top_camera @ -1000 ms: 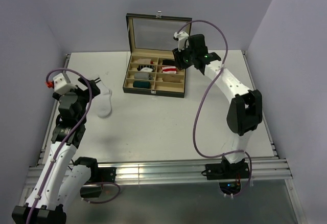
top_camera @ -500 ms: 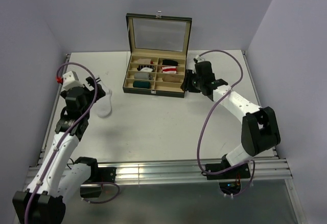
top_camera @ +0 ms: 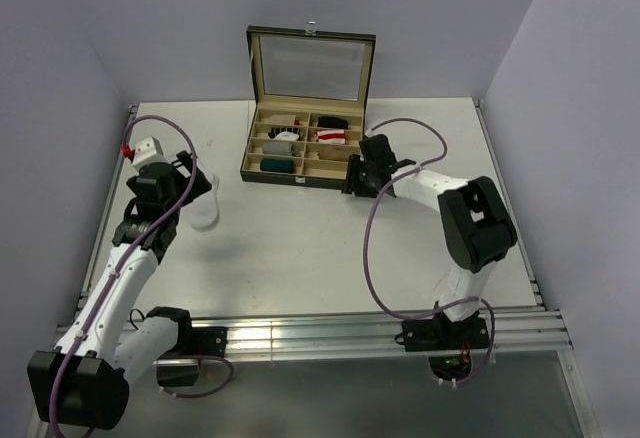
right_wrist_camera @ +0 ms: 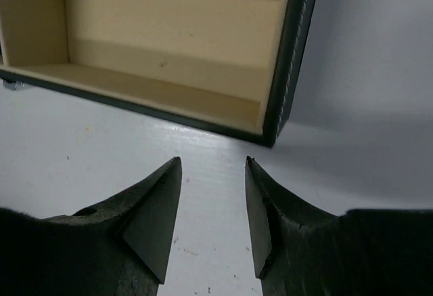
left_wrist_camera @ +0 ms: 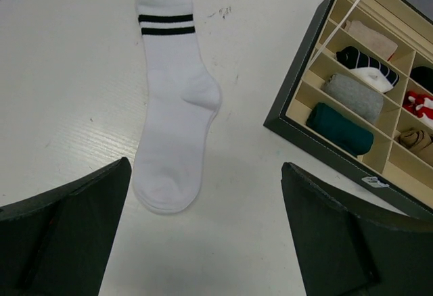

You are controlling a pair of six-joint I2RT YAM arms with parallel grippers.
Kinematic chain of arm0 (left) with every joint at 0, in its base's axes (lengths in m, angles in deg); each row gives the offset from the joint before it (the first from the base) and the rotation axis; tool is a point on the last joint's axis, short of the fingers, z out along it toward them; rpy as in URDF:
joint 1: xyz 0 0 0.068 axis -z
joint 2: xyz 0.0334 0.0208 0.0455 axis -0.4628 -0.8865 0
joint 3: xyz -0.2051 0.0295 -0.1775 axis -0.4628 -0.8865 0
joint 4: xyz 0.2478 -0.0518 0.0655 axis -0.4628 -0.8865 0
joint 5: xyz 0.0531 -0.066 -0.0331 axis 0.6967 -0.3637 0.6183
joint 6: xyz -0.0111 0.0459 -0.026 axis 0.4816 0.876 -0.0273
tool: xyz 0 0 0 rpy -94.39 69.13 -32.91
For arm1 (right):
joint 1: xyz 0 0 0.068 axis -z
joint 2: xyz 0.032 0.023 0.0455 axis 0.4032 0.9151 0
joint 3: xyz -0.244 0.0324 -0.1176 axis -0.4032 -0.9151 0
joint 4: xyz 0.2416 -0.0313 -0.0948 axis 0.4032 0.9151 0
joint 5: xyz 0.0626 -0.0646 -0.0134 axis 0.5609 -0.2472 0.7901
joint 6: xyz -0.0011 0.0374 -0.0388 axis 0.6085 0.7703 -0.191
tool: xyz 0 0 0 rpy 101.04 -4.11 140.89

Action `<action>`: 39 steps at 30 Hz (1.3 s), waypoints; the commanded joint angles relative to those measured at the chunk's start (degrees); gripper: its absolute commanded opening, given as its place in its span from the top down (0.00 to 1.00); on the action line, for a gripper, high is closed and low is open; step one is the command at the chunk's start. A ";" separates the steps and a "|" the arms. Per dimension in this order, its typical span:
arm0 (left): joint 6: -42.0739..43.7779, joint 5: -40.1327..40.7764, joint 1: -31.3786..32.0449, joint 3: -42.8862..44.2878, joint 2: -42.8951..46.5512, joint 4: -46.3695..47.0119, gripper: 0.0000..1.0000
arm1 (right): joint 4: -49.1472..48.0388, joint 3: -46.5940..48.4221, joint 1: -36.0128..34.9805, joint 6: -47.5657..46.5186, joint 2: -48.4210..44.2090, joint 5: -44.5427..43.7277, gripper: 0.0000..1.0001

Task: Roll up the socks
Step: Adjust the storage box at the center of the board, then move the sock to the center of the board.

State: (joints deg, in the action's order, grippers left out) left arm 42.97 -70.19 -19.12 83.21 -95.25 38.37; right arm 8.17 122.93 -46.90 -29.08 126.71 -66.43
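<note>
**A:** Where is the white sock?

**B:** It lies flat on the table, left of the open compartment box. The left gripper hovers by its toe, fingers spread wide, holding nothing.

**A:** And the right gripper?

**B:** It is at the box's front right corner, fingers partly apart, with nothing between them.

**A:** Any writing?

**B:** None visible; there is a small metal clasp on the box's front edge. Inside the box are a teal bundle, a grey bundle, a red-and-white sock and a tan sock.
</note>
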 commanded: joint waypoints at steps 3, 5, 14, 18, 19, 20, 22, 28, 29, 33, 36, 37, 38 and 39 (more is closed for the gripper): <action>0.10 -0.33 -0.36 2.74 -0.25 0.31 0.01 | -3.71 8.78 0.00 -0.23 5.81 0.04 0.50; 0.10 -0.68 -0.45 2.83 -0.60 0.31 0.01 | -3.71 10.45 0.00 -0.67 7.74 -0.22 0.50; 0.62 -2.35 -0.80 2.83 -2.79 0.66 0.01 | -2.39 16.97 0.35 -2.43 10.05 2.58 0.50; 1.32 -4.98 -0.80 3.27 -7.44 1.18 0.01 | -6.08 7.60 0.26 -1.64 2.49 6.89 0.50; 1.33 -5.43 -0.80 3.44 -8.59 1.19 0.01 | -6.96 5.65 0.26 -1.64 0.56 7.59 0.50; 1.07 -6.21 -0.80 4.23 -9.82 1.27 0.01 | -8.18 3.89 0.18 -1.73 -3.55 8.38 0.49; 0.28 -8.06 -0.89 6.15 -14.29 0.75 0.01 | -8.99 -1.04 0.18 -2.51 -10.14 8.65 0.49; -2.89 -12.99 -1.77 12.31 -29.15 -2.24 0.01 | -11.62 -12.20 0.35 -3.05 -24.40 7.16 0.44; -3.33 -13.08 -1.77 13.62 -30.73 -3.03 0.01 | -11.62 -13.26 0.26 -2.61 -27.55 6.90 0.44; -5.17 -13.78 -1.86 15.48 -38.98 -4.52 0.01 | -11.71 -18.18 0.35 -2.52 -33.90 7.16 0.43; -6.31 -14.83 -1.86 15.40 -41.46 -6.01 0.02 | -11.27 -20.55 0.35 -3.13 -38.03 6.81 0.43; -6.58 -16.75 -1.86 14.53 -41.64 -6.37 0.02 | -11.10 -21.09 0.35 -3.48 -40.04 6.37 0.43; -7.54 -17.29 -1.86 13.91 -41.82 -6.72 0.02 | -10.75 -21.96 0.35 -3.75 -41.02 6.02 0.42; -8.07 -19.39 -1.77 13.12 -41.82 -7.16 0.02 | -10.57 -22.32 0.35 -3.92 -41.99 5.67 0.42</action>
State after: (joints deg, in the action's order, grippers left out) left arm 37.73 -84.61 -20.76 96.53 -137.48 33.15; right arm -1.32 101.95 -46.76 -31.70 88.42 -59.07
